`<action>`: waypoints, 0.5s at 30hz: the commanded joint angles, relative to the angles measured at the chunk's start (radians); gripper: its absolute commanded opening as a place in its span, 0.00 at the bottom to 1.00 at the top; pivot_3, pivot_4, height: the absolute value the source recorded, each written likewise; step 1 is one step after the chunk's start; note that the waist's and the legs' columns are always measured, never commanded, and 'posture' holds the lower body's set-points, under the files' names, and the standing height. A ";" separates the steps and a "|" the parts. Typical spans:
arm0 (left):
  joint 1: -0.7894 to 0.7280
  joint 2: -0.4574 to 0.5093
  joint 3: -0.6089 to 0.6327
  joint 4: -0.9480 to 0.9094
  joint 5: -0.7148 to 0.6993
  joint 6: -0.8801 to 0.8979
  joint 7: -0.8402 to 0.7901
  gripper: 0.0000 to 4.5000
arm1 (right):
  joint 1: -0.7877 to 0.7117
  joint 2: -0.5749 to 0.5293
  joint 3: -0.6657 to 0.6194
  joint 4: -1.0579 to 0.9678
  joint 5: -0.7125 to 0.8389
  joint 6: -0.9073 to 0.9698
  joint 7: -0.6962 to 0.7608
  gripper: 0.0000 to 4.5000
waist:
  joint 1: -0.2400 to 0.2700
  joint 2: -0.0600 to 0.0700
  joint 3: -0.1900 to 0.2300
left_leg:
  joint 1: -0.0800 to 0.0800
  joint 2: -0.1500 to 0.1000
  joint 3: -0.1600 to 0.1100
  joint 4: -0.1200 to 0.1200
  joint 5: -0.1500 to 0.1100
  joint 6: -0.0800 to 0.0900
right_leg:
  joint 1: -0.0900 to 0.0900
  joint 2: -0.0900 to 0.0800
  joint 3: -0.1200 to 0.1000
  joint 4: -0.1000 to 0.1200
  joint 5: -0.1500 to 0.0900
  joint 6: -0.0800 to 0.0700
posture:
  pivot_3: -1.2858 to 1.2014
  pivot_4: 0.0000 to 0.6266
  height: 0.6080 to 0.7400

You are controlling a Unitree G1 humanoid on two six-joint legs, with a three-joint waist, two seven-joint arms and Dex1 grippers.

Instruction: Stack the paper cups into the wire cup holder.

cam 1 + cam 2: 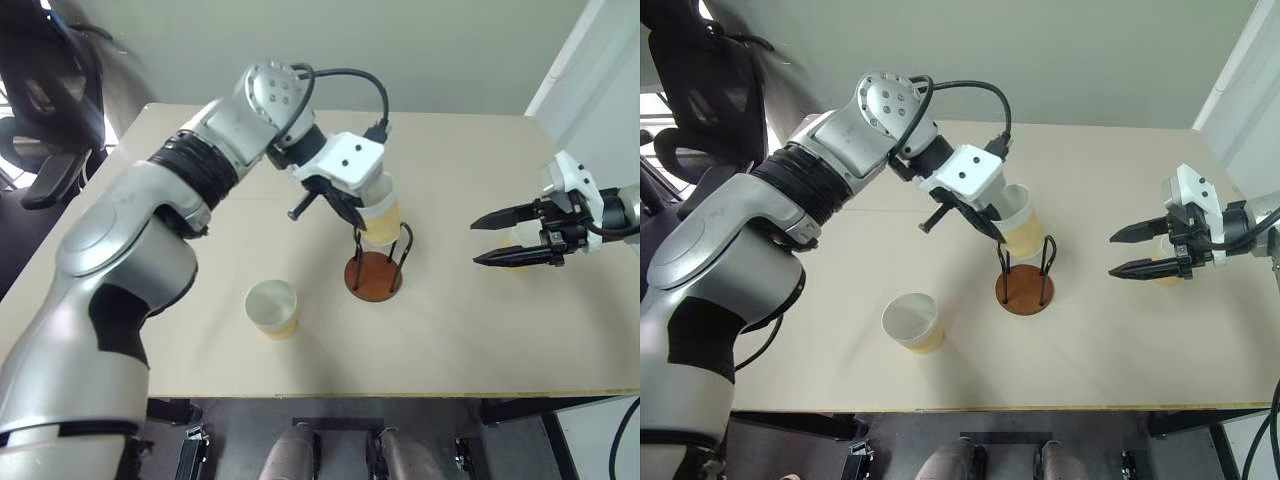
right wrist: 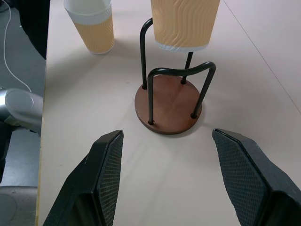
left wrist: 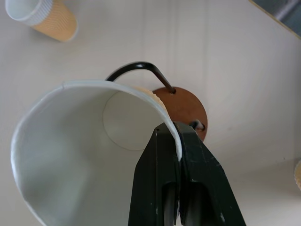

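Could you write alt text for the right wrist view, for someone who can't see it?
A paper cup hangs just above a wire cup holder on a pale table. The open right gripper frames the foreground, and another cup stands upright behind.

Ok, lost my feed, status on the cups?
Left end effector shut on cup, above holder. Right end effector open, empty. Second cup on table. Nothing blocking.

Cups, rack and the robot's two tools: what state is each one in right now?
Held cup: upright, pinched at its rim, hanging above the wire cup holder, not yet seated.
Wire cup holder: upright on the table, empty.
Front cup: upright on the table, empty, untouched.
Third cup: behind the right tool, mostly hidden.
Left tool: shut on the held cup.
Right tool: open, empty.
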 commanded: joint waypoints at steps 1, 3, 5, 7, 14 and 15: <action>-0.028 0.015 -0.005 -0.009 0.006 -0.025 -0.040 0.00 | -0.028 -0.002 -0.030 -0.004 0.007 -0.005 -0.002 0.68 | 0.000 0.000 0.000 | 0.000 0.000 0.000 0.000 0.000 0.000 | 0.000 0.000 0.000 0.000 0.000 0.000 | 0.52 0.24 1.00; -0.025 0.018 -0.008 -0.010 0.005 -0.025 -0.040 0.00 | -0.030 0.000 -0.028 -0.003 0.006 -0.005 -0.002 0.68 | 0.000 0.000 0.000 | 0.000 0.000 0.000 0.000 0.000 0.000 | 0.000 0.000 0.000 0.000 0.000 0.000 | 0.52 0.24 1.00; -0.022 0.019 -0.011 -0.013 0.002 -0.024 -0.040 0.00 | -0.031 0.002 -0.027 -0.001 0.004 -0.007 -0.002 0.68 | -0.001 0.000 0.000 | 0.000 0.000 0.000 0.000 0.000 0.000 | 0.000 0.000 0.000 0.000 0.000 0.000 | 0.52 0.24 1.00; -0.017 0.021 -0.014 -0.019 -0.001 -0.024 -0.040 0.00 | -0.032 0.003 -0.027 -0.001 0.002 -0.007 -0.003 0.68 | -0.001 0.000 0.000 | 0.000 0.000 0.000 0.000 0.000 0.000 | 0.000 0.000 0.000 0.000 0.000 0.000 | 0.52 0.24 1.00; -0.011 0.024 -0.027 -0.032 -0.008 -0.022 -0.040 0.00 | -0.028 0.003 -0.030 -0.001 -0.001 -0.010 -0.007 0.68 | 0.000 0.000 0.000 | 0.000 0.000 0.000 0.000 0.000 0.000 | 0.000 0.000 0.000 0.000 0.000 0.000 | 0.52 0.24 1.00; -0.012 0.026 -0.033 -0.035 -0.011 -0.016 -0.040 0.00 | -0.029 0.003 -0.030 -0.001 -0.001 -0.010 -0.007 0.68 | 0.000 0.000 0.000 | 0.000 0.000 0.000 0.000 0.000 0.000 | 0.000 0.000 0.000 0.000 0.000 0.000 | 0.52 0.24 1.00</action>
